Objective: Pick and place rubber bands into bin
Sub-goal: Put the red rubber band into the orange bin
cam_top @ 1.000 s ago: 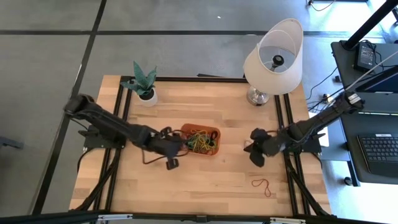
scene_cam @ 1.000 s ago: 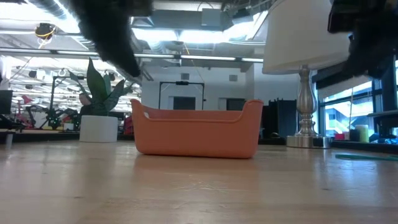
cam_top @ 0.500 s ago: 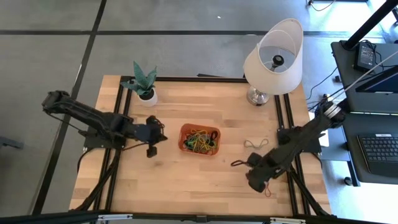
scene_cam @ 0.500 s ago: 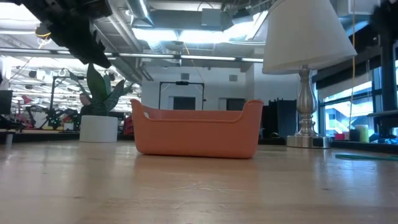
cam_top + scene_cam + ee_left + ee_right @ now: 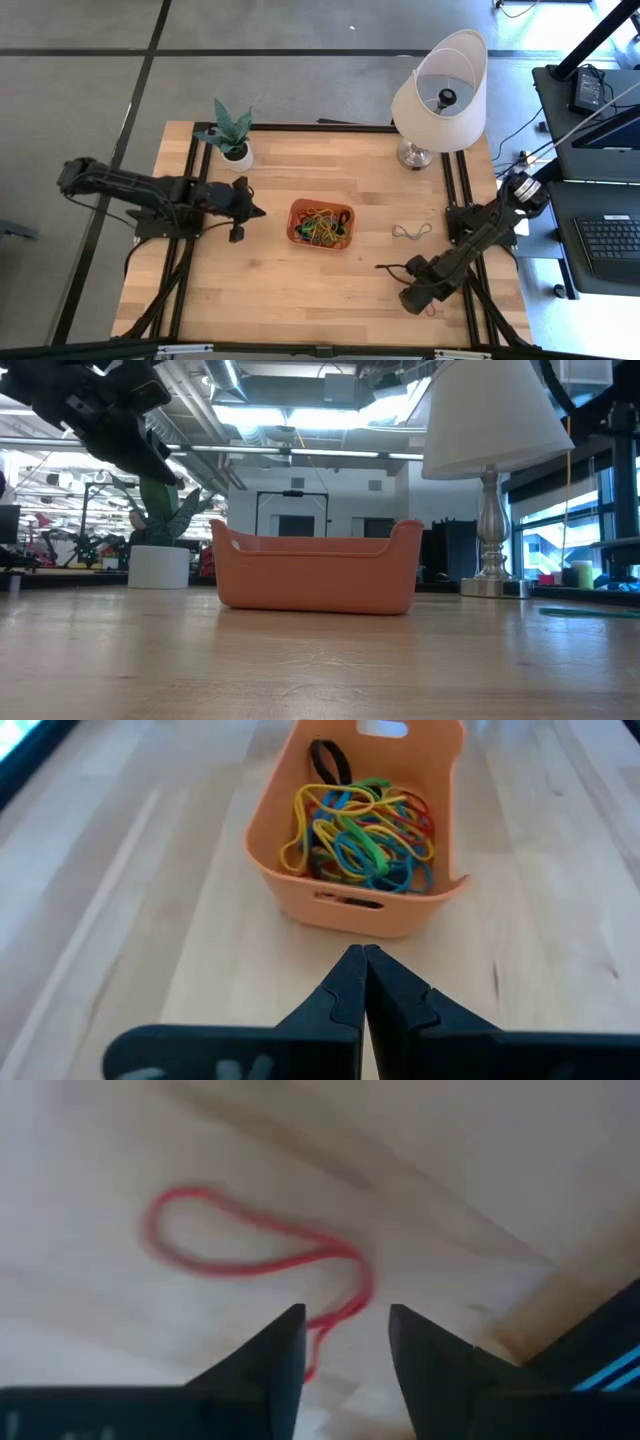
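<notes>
My right gripper (image 5: 345, 1342), jaws parted and empty, straddles the red rubber band (image 5: 255, 1255) at lower right of the bench (image 5: 300, 280); I should descend squarely before closing.

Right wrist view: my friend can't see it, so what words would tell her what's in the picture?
A red rubber band lies in a loose, squiggly loop on the pale wooden table, seen from close above. The right gripper hangs over it with its two dark fingers open, one on each side of the band's tail end.
</notes>
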